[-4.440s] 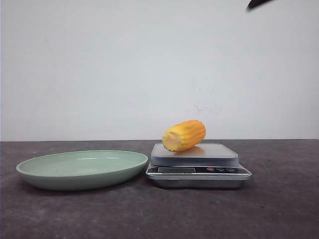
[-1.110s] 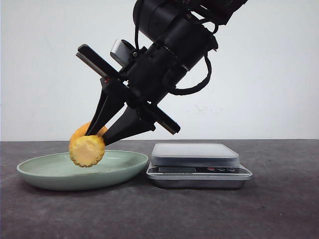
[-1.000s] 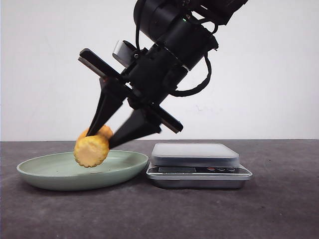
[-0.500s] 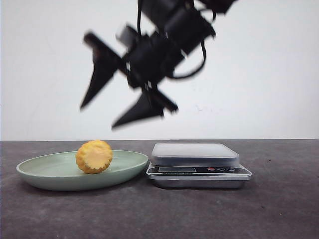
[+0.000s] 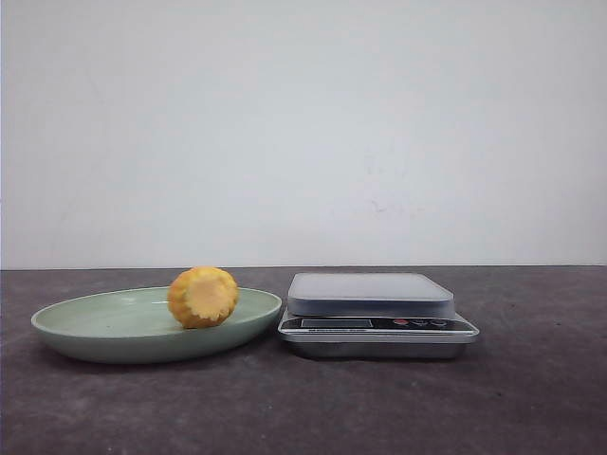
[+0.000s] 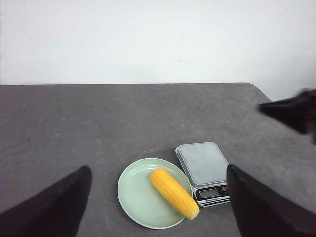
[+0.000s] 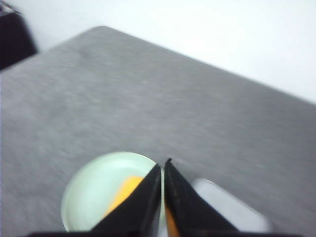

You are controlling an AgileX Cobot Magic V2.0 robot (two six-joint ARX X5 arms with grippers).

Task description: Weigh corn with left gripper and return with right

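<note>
The corn [image 5: 203, 297], a yellow-orange cob, lies in the pale green plate [image 5: 95, 327], its cut end facing the front camera. In the left wrist view the corn [image 6: 174, 192] lies slantwise across the plate [image 6: 136, 197]. My left gripper [image 6: 158, 169] is open and empty, high above the table. My right gripper [image 7: 163, 165] is shut and empty, high above the plate [image 7: 94, 187], and its fingers hide part of the corn [image 7: 126, 190]. Neither gripper shows in the front view.
A silver kitchen scale [image 5: 370, 294] stands just right of the plate, its platform bare; it also shows in the left wrist view [image 6: 202, 163] and the right wrist view [image 7: 222, 202]. The dark blurred shape [image 6: 291, 111] at the right edge of the left wrist view is my right gripper.
My right gripper let the corn go into the plate, rose out of the front view and shut. The corn rolled a little to the right in the plate.
</note>
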